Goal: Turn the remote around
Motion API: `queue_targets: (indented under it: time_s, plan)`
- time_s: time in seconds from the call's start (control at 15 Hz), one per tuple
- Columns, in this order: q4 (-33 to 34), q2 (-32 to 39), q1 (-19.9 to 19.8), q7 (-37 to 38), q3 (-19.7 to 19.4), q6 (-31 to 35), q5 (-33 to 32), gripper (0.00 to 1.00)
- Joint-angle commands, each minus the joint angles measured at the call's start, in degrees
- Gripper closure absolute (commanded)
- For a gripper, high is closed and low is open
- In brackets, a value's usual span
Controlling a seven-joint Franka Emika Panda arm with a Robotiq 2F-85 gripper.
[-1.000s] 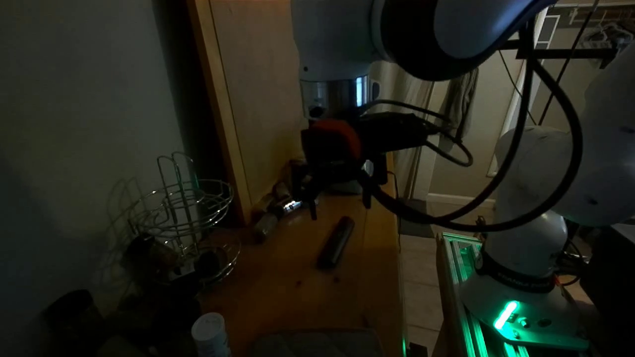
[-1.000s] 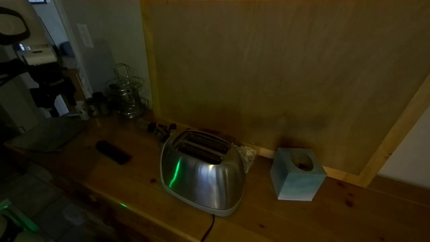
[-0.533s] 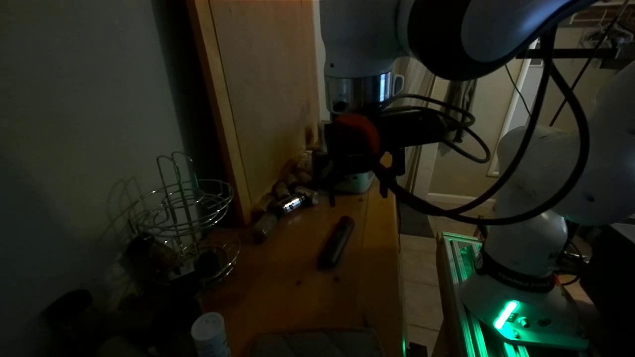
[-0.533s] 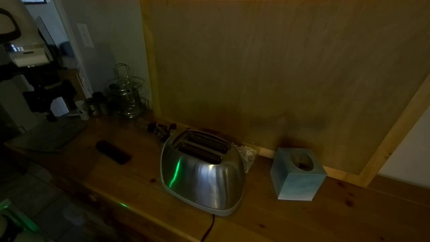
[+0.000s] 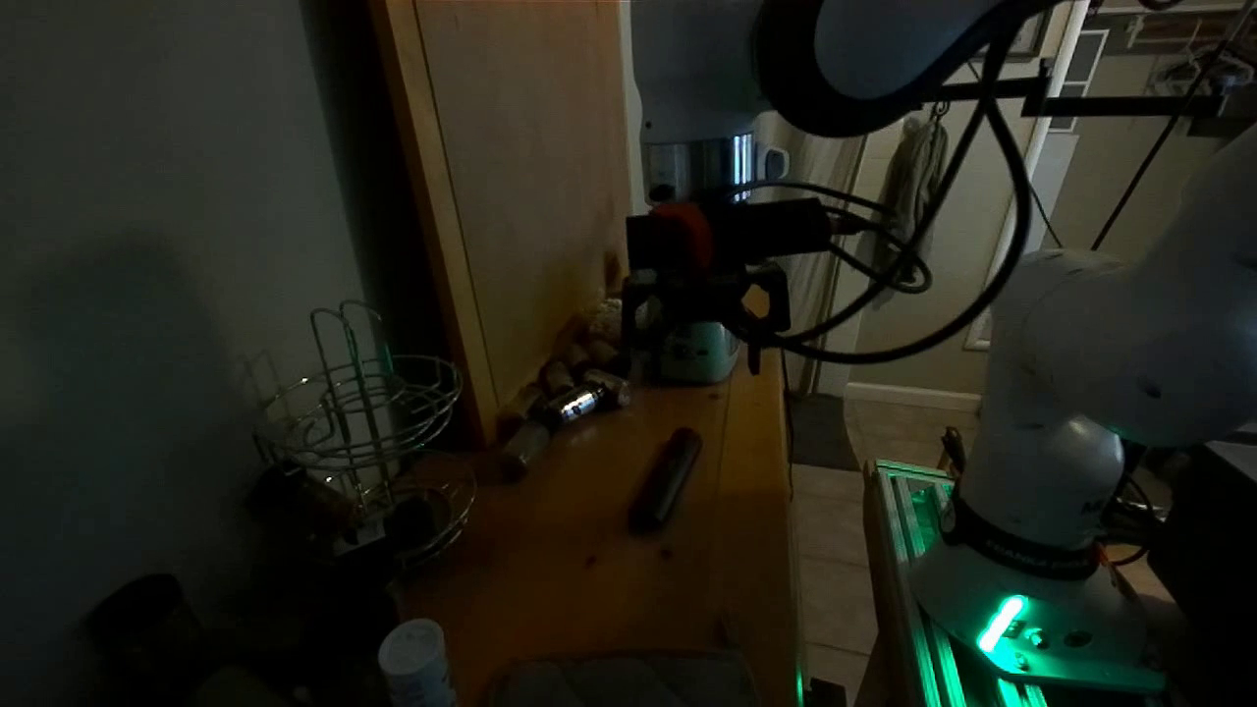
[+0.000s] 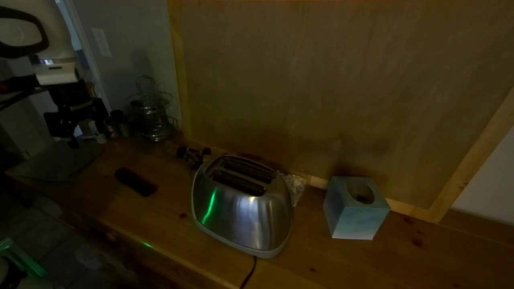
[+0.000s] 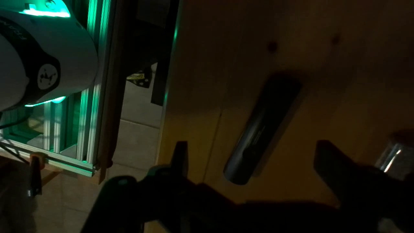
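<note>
Tool (image 7: 252, 144): released, with fingers (image 7: 327, 161) wide apart and gripping nothing. Position: raised higher than the remote (image 7: 263, 129), well clear of contact. Remote: flat on the counter (image 7: 291, 171), framed between the fingers in the wrist view, with long axis aslant to the closing line. Stage, by judgement: approach, ahead of any turn.

Main hazard: closing without matching the wrist to that slant. Likely result: contact at opposite edges, then a skid or an unplanned twist. Align fully before descending.

Next hazard: an off-centre grip. Likely cause: dim light, with one black end merging into shadow in the wrist view. Likely result: pivoting or sagging during the half-turn. Aim for mid-length.

Near one long side of the remote: jar-like containers (image 5: 577, 403). Expect a knock from the finger on that side during a low, wide descent. Off the opposite long side: the counter's edge. Avoid pushing that way; possible fall to follow.

Farther, past one end of the remote: toaster (image 6: 243, 220). Keep the swing tight; possible strike by an overlong sweep.

Well apart from the remote, toward the containers' side: wire rack (image 5: 363, 422). Low risk, barring a stray swing and a snag.
</note>
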Motion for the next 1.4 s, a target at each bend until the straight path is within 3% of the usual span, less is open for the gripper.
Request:
queue_targets:
  time_s: [0.0, 0.53, 0.6, 0.93, 1.33]
  plan:
    - [-1.76, 0.98, -3.82, -2.33, -2.8, 5.4, 0.17, 0.0]
    - [-7.18, 5.14, -11.42, -2.32, -2.79, 22.49, -5.14, 0.0]
    - [-6.22, 2.96, -10.07, -3.43, -3.29, 18.33, -3.13, 0.0]
    - [-7.09, 5.53, -12.03, -2.46, -3.28, 21.51, -4.83, 0.0]
    - [-7.18, 11.79, -14.24, -3.72, -5.9, 23.63, -4.08, 0.0]
